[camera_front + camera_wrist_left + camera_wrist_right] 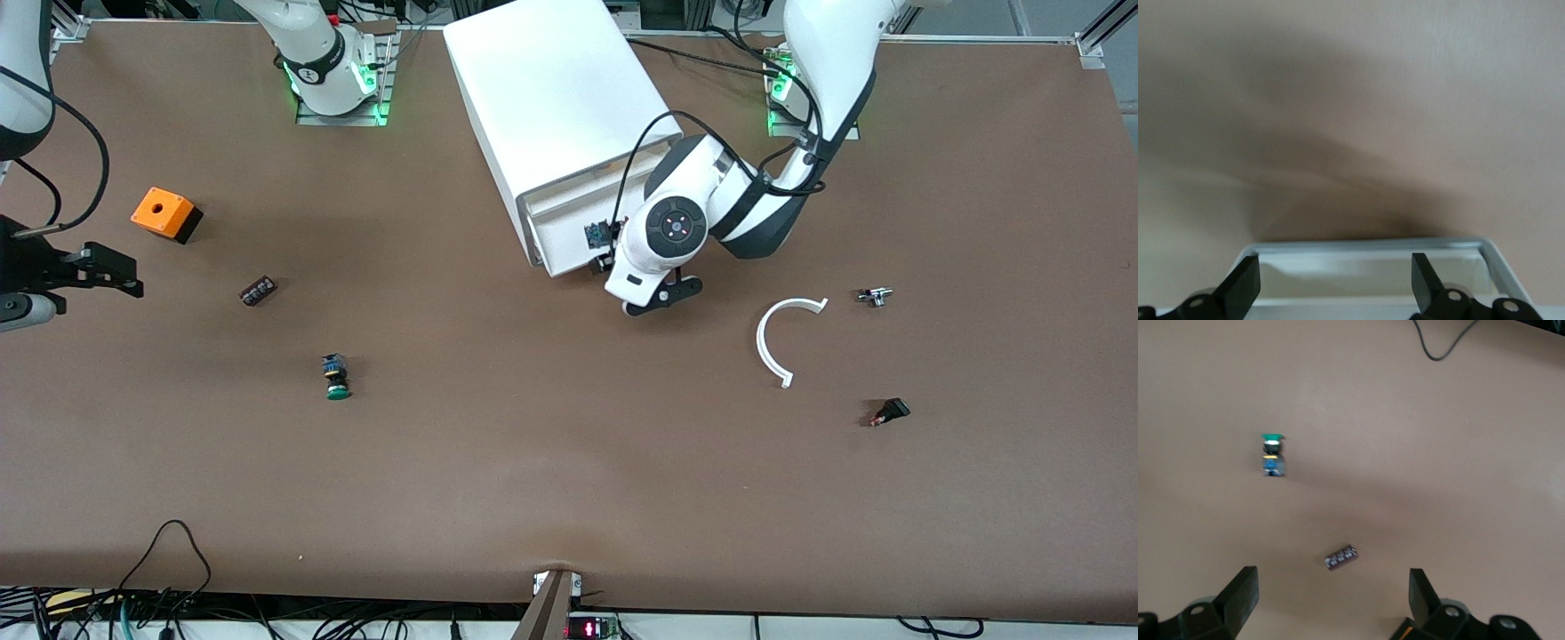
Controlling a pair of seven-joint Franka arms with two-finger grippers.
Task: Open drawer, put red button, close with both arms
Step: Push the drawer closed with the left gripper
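Observation:
The white cabinet (551, 98) stands at the robots' side of the table. One drawer (573, 236) is pulled out a little; I cannot tell which of the three it is. My left gripper (609, 256) is at the drawer's front. In the left wrist view it (1335, 267) is open, with its fingers (1245, 280) over the white tray rim (1371, 245). The visible part of the tray is bare. My right gripper (124, 274) is open and empty over the table at the right arm's end. No red-capped button shows clearly.
A green-capped button (336, 378) and a small dark block (258, 292) lie toward the right arm's end, both also in the right wrist view (1273, 455), (1341, 557). An orange box (164, 213) sits there. A white curved piece (772, 342), a small metal part (874, 296) and a black part with a reddish end (889, 412) lie toward the left arm's end.

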